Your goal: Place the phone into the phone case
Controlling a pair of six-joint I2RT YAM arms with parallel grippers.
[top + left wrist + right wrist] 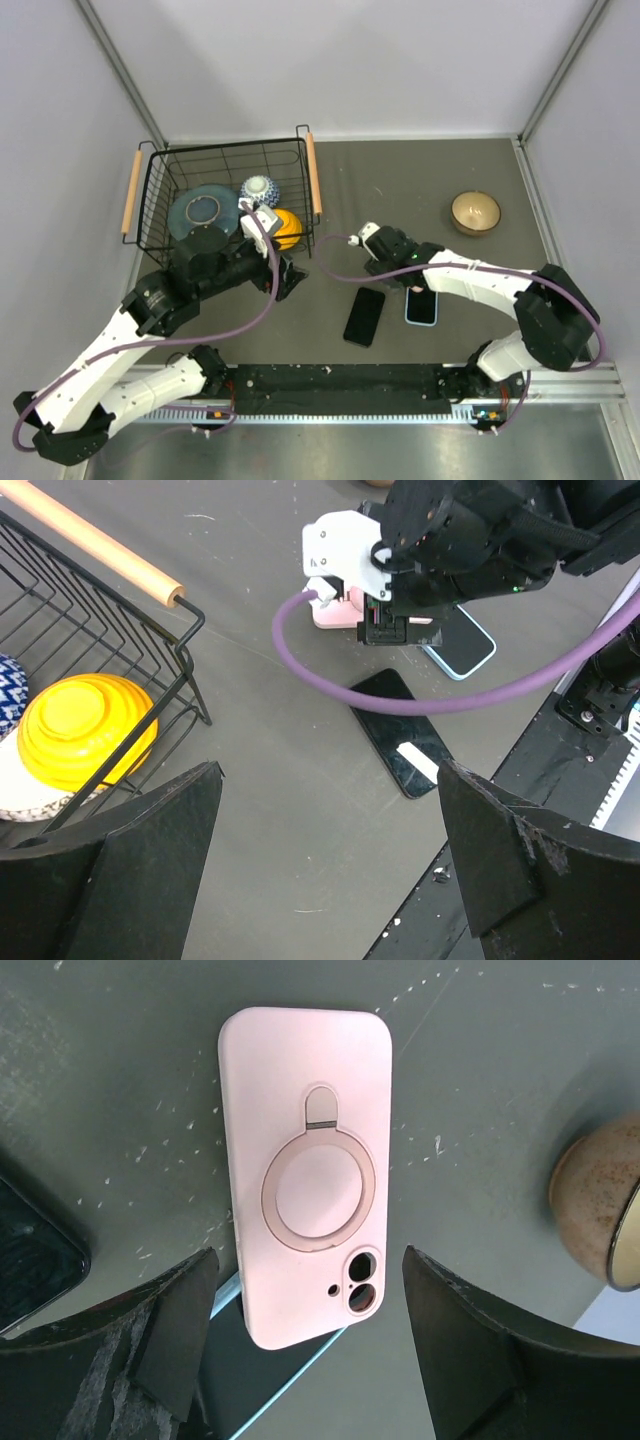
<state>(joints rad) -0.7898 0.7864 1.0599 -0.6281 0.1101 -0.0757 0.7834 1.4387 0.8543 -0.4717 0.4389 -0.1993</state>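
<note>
The phone (364, 315) lies screen up on the dark table, its glossy black face showing; it also shows in the left wrist view (400, 745). The pink phone case (305, 1170) lies back up, ring mark and camera cut-out showing, its camera end resting on a light blue-rimmed slab (260, 1380). My right gripper (305, 1290) is open just above the case, one finger on each side of the camera end. In the top view the right gripper (385, 262) hides the case. My left gripper (330, 780) is open and empty over bare table, left of the phone.
A black wire basket (225, 165) with wooden handles stands at the back left, holding a teal plate, a blue-white vase and a yellow bowl (85, 730). A brown bowl (475, 212) sits at the back right. The light blue-rimmed slab (421, 307) lies right of the phone.
</note>
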